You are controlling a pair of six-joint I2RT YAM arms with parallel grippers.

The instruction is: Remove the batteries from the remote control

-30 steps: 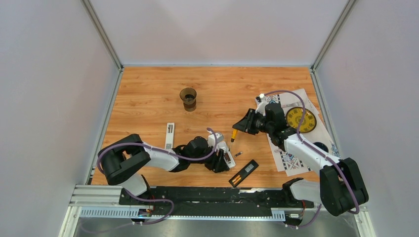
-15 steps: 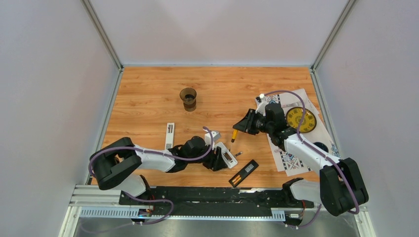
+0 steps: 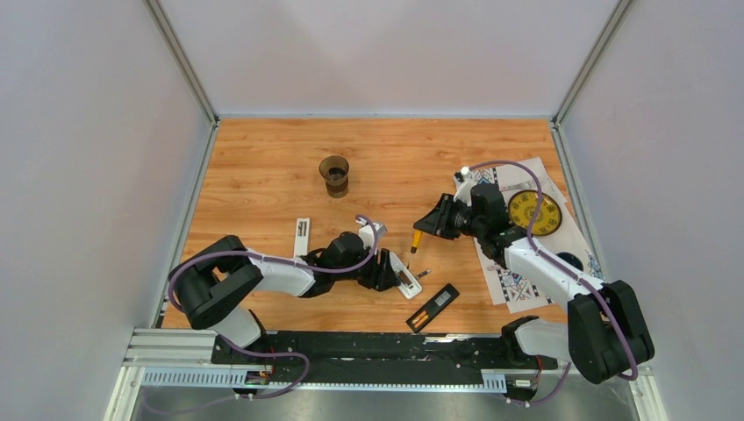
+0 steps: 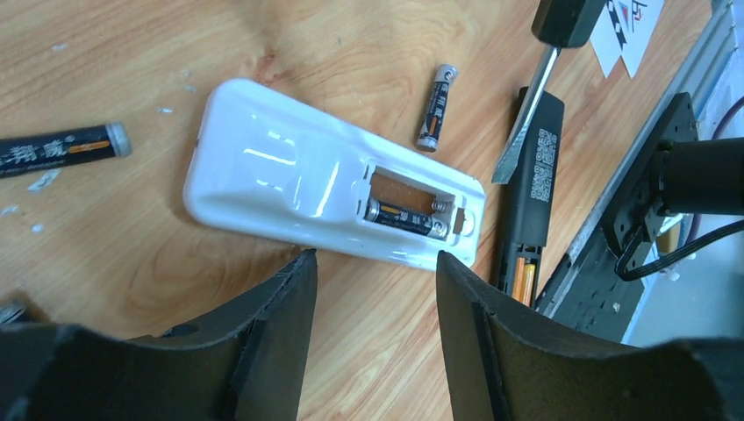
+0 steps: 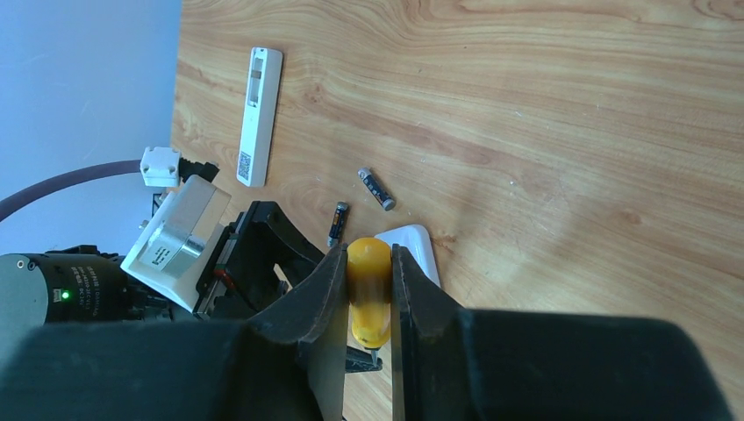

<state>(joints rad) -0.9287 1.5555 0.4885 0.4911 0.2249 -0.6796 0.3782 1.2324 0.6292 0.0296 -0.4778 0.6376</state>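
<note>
A white remote (image 4: 289, 184) lies back up on the wood with its battery bay open. One dark grey battery (image 4: 405, 217) sits in the bay; the slot beside it is empty. Loose dark batteries lie beside it, one (image 4: 436, 95) beyond the remote and one (image 4: 61, 149) to its left. My left gripper (image 4: 373, 263) is open and empty just short of the remote (image 3: 405, 279). My right gripper (image 5: 368, 263) is shut on a yellow-handled screwdriver (image 5: 368, 294), held above the remote's far end (image 3: 414, 241). A black remote (image 4: 531, 189) holds orange batteries (image 4: 524, 281).
A slim white remote (image 3: 301, 239) lies behind my left arm. A dark cup (image 3: 334, 174) stands at the back. A printed paper mat (image 3: 513, 281) with a yellow disc (image 3: 534, 212) lies at the right. The black remote (image 3: 433, 307) lies near the front edge.
My left gripper has moved a little toward the back of the table. The right arm and screwdriver have not moved.
</note>
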